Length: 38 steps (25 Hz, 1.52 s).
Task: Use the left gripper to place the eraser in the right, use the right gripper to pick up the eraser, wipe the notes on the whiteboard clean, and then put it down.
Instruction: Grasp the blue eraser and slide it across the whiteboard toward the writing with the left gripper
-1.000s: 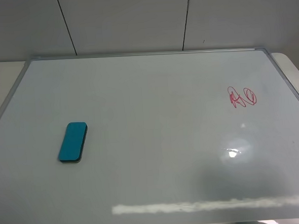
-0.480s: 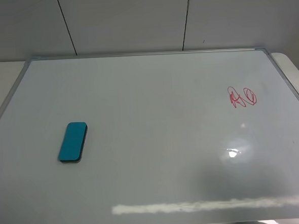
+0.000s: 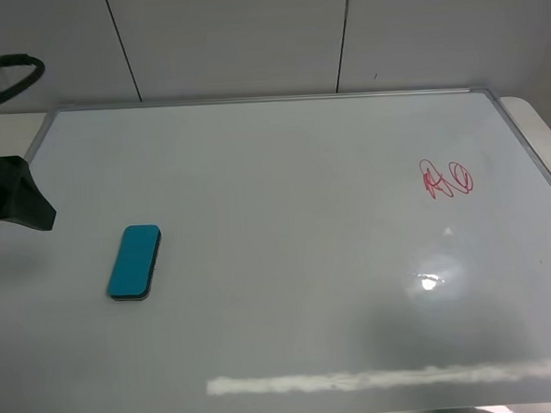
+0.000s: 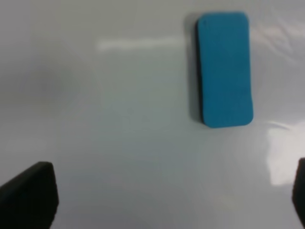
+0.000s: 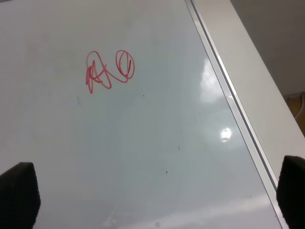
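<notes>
The teal-blue eraser (image 3: 134,262) lies flat on the left part of the whiteboard (image 3: 290,290); it also shows in the left wrist view (image 4: 224,70). The red notes (image 3: 445,178) are on the board's right side and show in the right wrist view (image 5: 109,71). My left gripper (image 3: 18,199) enters at the far left edge, above the board and left of the eraser. In the left wrist view the left gripper (image 4: 164,200) is open and empty, fingers wide apart. My right gripper (image 5: 155,193) is open and empty above the board near the notes; it is out of the high view.
The board's silver frame (image 5: 228,90) runs along the right, with a pale table strip (image 3: 537,120) beyond it. A black cable (image 3: 15,77) loops at the upper left. A grey panelled wall (image 3: 246,35) stands behind the board.
My left gripper and its cable have come into the high view at the far left edge. The eraser and the notes have not moved.
</notes>
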Tool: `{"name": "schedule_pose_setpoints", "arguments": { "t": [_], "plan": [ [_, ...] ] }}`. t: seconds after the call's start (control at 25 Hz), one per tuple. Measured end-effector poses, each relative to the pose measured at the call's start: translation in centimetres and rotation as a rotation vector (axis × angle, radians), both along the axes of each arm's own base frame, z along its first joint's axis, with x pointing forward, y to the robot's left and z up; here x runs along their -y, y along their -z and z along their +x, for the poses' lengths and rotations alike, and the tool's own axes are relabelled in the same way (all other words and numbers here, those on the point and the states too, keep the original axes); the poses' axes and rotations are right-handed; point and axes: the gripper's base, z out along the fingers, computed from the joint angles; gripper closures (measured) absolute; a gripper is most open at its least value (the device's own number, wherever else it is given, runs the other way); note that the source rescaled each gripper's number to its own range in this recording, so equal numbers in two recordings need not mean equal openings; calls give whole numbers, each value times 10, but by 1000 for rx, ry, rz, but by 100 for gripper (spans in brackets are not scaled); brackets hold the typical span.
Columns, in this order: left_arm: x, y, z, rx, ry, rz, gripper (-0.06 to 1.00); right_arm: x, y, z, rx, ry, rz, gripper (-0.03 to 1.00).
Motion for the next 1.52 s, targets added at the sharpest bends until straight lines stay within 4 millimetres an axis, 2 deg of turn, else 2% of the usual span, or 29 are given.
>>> {"name": "schedule_pose_setpoints", "arguments": {
  "t": [0.04, 0.16, 0.28, 0.32, 0.36, 0.48, 0.52, 0.84, 1.32, 1.52],
  "plan": [
    [8, 13, 12, -49, 9, -1, -5, 0, 0, 0, 0, 0, 0, -3],
    [22, 31, 25, -92, 23, -3, 1, 0, 0, 0, 0, 0, 0, -3],
    [35, 45, 35, -102, 25, -14, 20, 0, 0, 0, 0, 0, 0, -3],
    [35, 45, 35, -102, 25, -14, 20, 0, 0, 0, 0, 0, 0, -3],
    [40, 49, 37, -106, 18, -25, 33, 0, 0, 0, 0, 0, 0, -3],
    [51, 65, 43, -149, 10, -52, 85, 0, 0, 0, 0, 0, 0, -3],
    [53, 68, 45, -158, 14, -53, 90, 0, 0, 0, 0, 0, 0, -3],
    [58, 86, 53, -193, 11, -67, 94, 0, 0, 0, 0, 0, 0, -3],
    [57, 136, 75, -230, -8, -60, 94, 0, 0, 0, 0, 0, 0, -3],
    [58, 146, 78, -254, -4, -57, 94, 0, 0, 0, 0, 0, 0, -3]
  ]
}}
